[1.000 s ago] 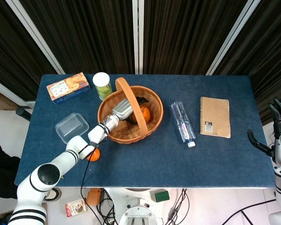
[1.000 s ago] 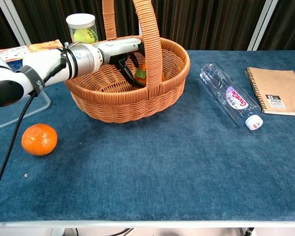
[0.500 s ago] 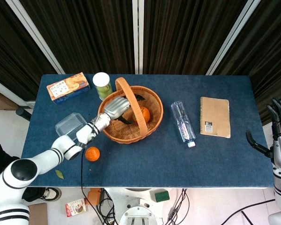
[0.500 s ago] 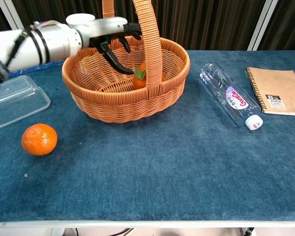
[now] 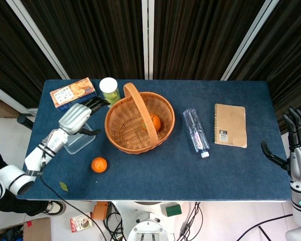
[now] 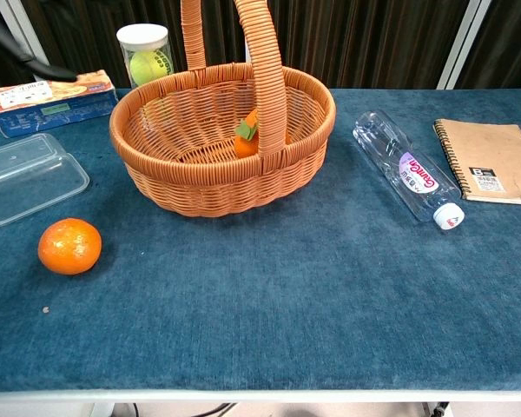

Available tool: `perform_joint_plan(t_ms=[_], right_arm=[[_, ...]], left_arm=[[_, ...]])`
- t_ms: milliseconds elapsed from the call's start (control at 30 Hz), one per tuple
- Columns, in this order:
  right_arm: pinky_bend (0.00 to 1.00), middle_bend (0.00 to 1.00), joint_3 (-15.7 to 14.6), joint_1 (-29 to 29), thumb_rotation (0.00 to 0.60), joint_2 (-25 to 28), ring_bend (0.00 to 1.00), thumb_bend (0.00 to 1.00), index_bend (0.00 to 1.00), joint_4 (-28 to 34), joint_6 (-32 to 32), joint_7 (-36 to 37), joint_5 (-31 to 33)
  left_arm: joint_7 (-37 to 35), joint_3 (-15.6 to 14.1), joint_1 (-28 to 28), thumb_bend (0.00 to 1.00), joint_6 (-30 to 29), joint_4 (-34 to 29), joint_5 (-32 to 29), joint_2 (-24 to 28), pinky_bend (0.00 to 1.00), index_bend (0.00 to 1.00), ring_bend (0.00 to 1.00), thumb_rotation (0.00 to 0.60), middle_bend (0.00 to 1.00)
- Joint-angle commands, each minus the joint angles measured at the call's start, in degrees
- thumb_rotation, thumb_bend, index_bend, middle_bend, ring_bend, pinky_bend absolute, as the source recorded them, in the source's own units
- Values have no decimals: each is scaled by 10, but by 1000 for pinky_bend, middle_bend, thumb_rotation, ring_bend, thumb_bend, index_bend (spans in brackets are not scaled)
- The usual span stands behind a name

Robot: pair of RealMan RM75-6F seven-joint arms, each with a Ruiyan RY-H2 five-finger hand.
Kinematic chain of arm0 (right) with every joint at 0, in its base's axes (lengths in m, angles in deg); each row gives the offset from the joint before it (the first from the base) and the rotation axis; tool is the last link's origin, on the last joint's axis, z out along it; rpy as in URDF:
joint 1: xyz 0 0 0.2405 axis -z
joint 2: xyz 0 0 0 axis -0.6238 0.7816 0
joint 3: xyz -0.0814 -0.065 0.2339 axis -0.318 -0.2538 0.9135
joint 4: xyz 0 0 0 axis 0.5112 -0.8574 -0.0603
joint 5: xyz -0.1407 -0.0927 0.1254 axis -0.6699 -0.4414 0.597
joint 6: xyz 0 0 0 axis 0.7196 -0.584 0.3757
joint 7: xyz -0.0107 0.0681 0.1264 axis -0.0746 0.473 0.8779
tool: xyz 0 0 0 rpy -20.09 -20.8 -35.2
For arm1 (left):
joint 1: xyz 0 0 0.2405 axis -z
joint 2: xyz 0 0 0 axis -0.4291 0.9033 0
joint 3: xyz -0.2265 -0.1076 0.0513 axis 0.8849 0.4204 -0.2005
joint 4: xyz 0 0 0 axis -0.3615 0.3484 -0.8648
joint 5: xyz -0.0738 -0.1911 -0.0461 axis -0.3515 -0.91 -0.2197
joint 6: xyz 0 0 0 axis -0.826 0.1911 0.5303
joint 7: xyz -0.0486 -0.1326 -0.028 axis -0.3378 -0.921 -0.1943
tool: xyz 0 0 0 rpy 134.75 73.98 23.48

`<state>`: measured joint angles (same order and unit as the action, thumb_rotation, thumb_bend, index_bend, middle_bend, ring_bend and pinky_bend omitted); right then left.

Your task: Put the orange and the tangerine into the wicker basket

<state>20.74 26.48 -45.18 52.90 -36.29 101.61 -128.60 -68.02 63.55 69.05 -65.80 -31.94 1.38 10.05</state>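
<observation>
Blue-clothed table (image 5: 155,170) before dark curtains (image 5: 190,35), wicker basket (image 6: 221,187) mid-left, both hands (image 5: 80,116) (image 5: 297,145) spread, holding nothing.

In my chest view the wicker basket (image 6: 217,174) handle runs off the top edge and hides most of the tangerine (image 6: 247,139) behind it.

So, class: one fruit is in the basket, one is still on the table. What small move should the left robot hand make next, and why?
Probably lower the left robot hand, empty with fingers spread above the clear container, toward the orange lying on the table. The tangerine already sits in the wicker basket, so only that fruit remains.
</observation>
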Motion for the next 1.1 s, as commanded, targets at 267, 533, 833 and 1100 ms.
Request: perform_joint_plan(t_ms=[267, 533, 833, 1100], right_arm=[[0, 0, 1, 1, 600, -3, 0, 327, 0, -9, 5, 4, 8], [0, 0, -2, 8, 600, 3, 0, 327, 0, -2, 2, -8, 6], [0, 0, -11, 13, 600, -1, 0, 327, 0, 0, 2, -21, 0], [0, 0, -10, 15, 600, 1, 0, 327, 0, 8, -1, -29, -2]], left_arm=[[27, -91, -94, 162, -39, 17, 69, -14, 288, 242, 131, 600, 193], [116, -116, -111, 163, -33, -3, 106, -23, 303, 234, 132, 600, 196], [166, -126, -112, 164, 10, -14, 115, -43, 304, 216, 131, 600, 196], [131, -116, -112, 167, -5, 37, 134, -92, 306, 219, 139, 600, 204]])
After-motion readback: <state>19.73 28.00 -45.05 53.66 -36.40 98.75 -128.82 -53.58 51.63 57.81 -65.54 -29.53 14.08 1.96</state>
